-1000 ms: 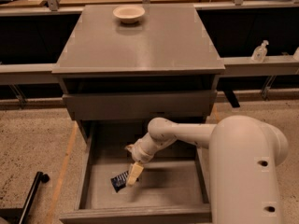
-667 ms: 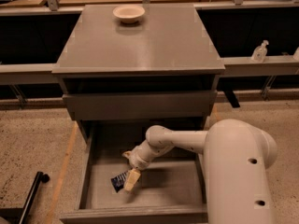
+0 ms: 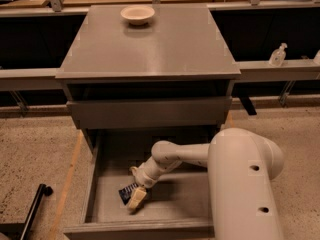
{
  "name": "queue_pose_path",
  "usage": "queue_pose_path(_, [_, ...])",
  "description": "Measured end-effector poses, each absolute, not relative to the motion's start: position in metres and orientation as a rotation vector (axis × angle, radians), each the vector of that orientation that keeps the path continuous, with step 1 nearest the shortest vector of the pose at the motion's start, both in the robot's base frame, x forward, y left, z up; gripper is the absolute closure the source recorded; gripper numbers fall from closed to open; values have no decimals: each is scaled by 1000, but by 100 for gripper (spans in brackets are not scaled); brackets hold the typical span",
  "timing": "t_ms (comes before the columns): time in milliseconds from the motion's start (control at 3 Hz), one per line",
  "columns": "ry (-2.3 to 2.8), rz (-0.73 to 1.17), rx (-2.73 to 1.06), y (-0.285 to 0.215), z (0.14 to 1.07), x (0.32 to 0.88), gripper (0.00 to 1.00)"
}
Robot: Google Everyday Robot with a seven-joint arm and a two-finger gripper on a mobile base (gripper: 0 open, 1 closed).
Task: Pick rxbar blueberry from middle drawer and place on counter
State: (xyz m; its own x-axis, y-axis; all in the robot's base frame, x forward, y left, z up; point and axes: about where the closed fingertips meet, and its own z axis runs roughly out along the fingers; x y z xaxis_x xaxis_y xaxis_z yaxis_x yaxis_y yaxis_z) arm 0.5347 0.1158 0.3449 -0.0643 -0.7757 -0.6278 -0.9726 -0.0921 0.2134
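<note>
Now gripper (image 3: 136, 199) at rxbar blueberry (image 3: 126, 190) in middle drawer (image 3: 107, 210), still open, not yet holding it; best to square across the wrapper, then lift straight up.

Middle drawer (image 3: 180, 204) stands open at lower centre. The dark navy rxbar blueberry (image 3: 125, 192) lies flat on its grey floor, left of middle, with the gripper (image 3: 136, 199) right against it. The matte grey counter (image 3: 150, 49) fills the upper centre.
</note>
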Motion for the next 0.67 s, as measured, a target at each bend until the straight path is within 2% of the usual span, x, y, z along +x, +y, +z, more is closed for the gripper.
queue_pose_path(667, [1880,915,-1911,116,353,535,64])
